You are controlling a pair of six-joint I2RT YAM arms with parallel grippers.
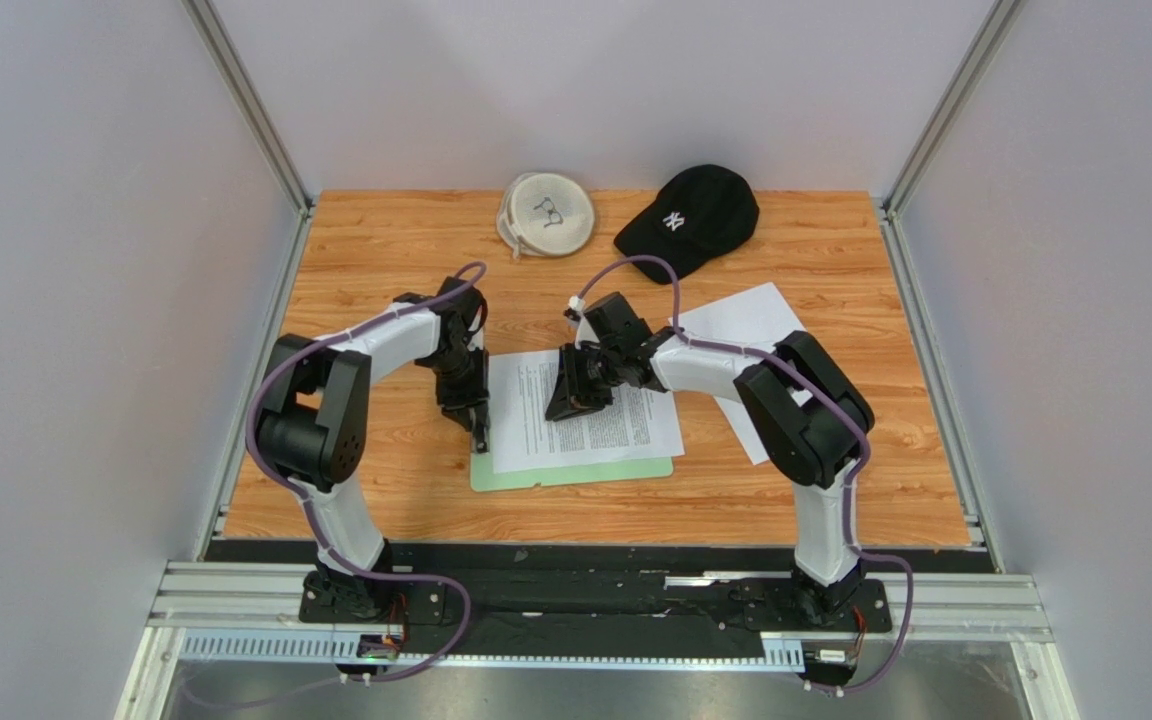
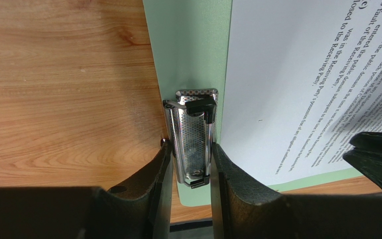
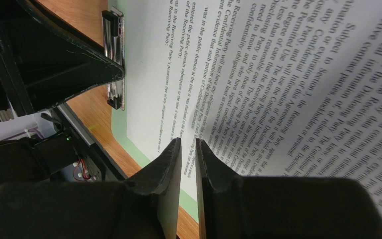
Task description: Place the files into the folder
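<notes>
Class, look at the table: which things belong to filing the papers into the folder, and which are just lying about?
Job: white printed paper sheets; pale mint-green flat clipboard folder; loose white sheet at right.
Lying about: black fabric baseball cap; round white bowl-like object.

High rear overview, close wrist views sharing the folder [image 2: 188, 50]

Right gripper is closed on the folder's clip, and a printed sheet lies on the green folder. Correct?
No, the left gripper is the one closed on the clip, as the left wrist view shows. A printed sheet does lie on the green folder.
</notes>
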